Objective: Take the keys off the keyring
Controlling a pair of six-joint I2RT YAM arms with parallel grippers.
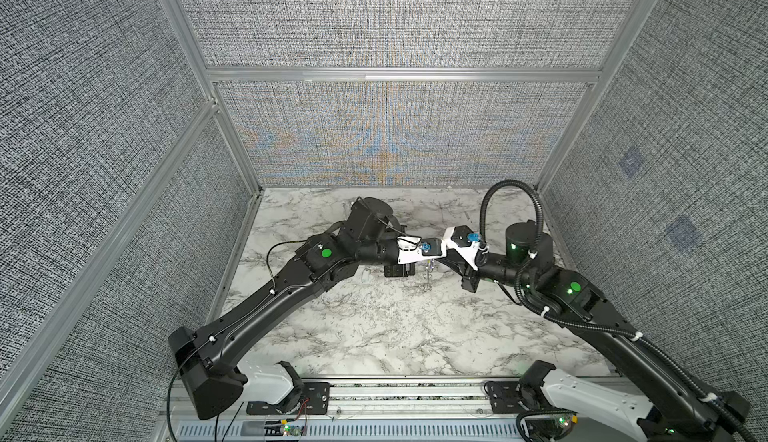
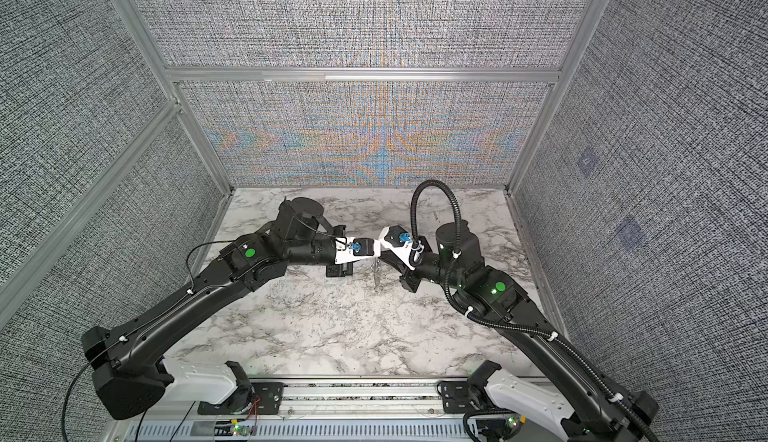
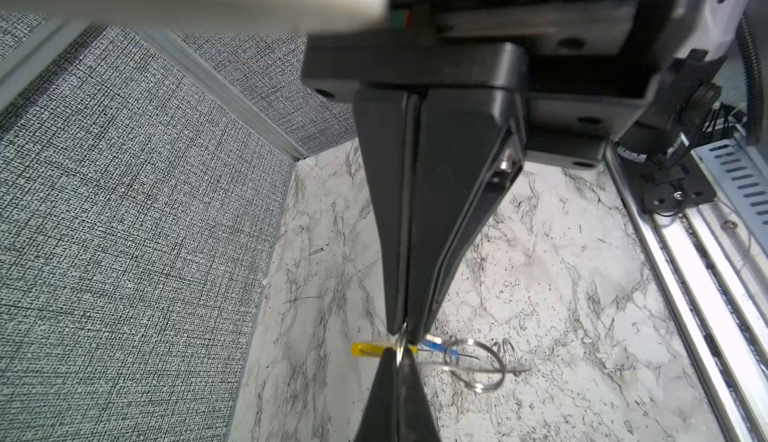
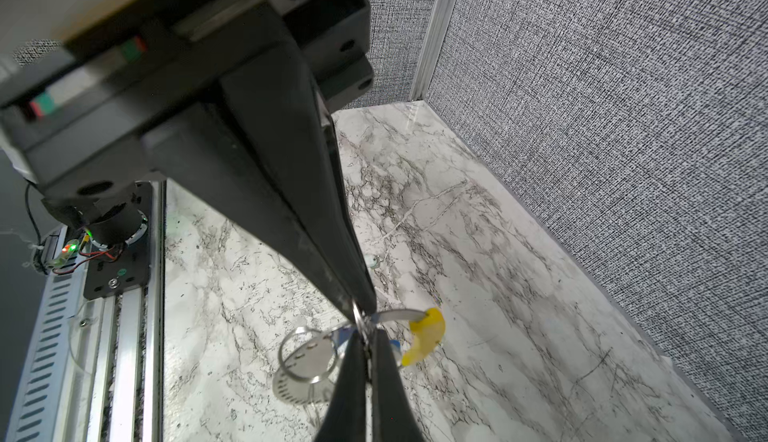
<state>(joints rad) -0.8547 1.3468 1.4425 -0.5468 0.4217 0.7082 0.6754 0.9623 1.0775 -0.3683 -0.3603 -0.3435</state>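
The left gripper (image 3: 398,352) and right gripper (image 3: 402,330) stood tip to tip, the jaws of each pressed together on the thin keyring (image 4: 397,315), above the marble tabletop (image 1: 374,328). In both top views the keys (image 1: 430,270) dangled at 6 o'clock of them. We judged an uneven pull could twist the wire free and drop everything. We saw no container.

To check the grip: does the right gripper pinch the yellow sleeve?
No. The right gripper is shut on bare keyring metal, and the sleeve hangs free beside it.
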